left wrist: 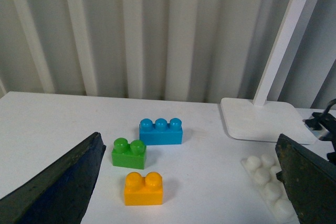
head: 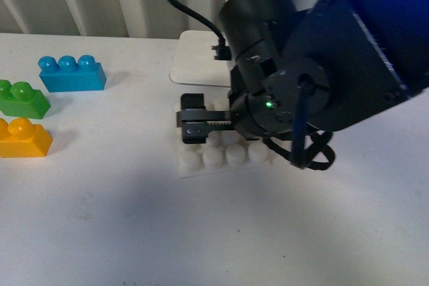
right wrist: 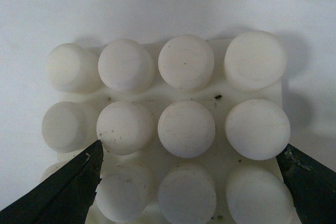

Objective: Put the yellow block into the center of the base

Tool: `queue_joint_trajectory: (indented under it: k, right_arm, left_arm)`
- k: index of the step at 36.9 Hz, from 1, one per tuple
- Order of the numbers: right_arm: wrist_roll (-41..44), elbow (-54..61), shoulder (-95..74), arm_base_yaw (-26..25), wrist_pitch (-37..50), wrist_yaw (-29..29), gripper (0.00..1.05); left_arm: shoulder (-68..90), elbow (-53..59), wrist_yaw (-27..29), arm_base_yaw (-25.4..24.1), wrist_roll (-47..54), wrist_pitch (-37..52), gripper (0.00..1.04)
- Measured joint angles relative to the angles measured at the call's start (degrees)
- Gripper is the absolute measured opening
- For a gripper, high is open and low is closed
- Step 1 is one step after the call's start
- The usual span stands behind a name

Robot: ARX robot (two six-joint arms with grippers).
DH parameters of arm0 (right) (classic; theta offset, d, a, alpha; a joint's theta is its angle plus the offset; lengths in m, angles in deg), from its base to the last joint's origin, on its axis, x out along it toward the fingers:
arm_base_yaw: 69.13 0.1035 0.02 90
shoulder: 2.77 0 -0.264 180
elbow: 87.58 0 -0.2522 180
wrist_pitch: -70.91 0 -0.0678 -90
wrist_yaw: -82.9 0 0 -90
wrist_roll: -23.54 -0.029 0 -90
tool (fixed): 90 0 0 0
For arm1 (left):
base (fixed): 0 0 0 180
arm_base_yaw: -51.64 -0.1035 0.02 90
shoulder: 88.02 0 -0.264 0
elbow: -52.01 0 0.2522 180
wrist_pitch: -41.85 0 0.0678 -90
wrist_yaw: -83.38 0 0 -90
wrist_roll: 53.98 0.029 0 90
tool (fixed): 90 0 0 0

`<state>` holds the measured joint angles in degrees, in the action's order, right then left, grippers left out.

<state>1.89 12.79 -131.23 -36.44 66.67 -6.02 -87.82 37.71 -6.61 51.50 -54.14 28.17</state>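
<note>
We see the white table (head: 100,232) filling the front view. The right arm (head: 335,65) takes up the upper right of the frame. Its right gripper (head: 192,117) reaches to the centre, over the base (head: 213,157), fingers spread wide with nothing between them. The left gripper (left wrist: 188,139) is likewise spread wide and empty in its wrist view. The lamp stand (head: 198,58) sits upper centre, just behind the base. At the left edge lie the blue brick (head: 72,74), the green brick (head: 23,100) below it, and lowest the yellow block (head: 23,138), well apart from the base
</note>
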Motion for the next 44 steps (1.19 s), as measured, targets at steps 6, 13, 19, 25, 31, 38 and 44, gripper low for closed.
queue_joint_trajectory:
  k: [6,13,19,25,31,38,44]
  right_arm:
    - [-3.02,-4.72,-2.27,3.28,-2.16,0.63,0.95]
    - [-6.67,-10.64,-5.18,6.12,-4.98,1.97,0.95]
    - [-9.20,-14.56,-6.97,6.91,-6.97,2.29,0.95]
    - [-10.36,-16.96,-8.02,7.34,-8.15,2.32,0.95]
    - [-11.43,-18.29,-8.59,7.67,-9.01,2.27,0.95]
    - [-12.83,-18.25,-8.57,7.76,-8.33,2.23,0.95]
    - [-14.88,-15.67,-7.54,7.48,-5.09,2.38,0.95]
  left_arm:
    - [0.00,0.00,0.00,0.00,0.00,0.00,0.98]
    - [0.00,0.00,0.00,0.00,0.00,0.00,0.98]
    - [0.00,0.00,-0.02,0.00,0.00,0.00,0.98]
    - [0.00,0.00,0.00,0.00,0.00,0.00,0.98]
    - [0.00,0.00,0.00,0.00,0.00,0.00,0.98]
    - [0.00,0.00,0.00,0.00,0.00,0.00,0.98]
    - [0.00,0.00,0.00,0.00,0.00,0.00,0.98]
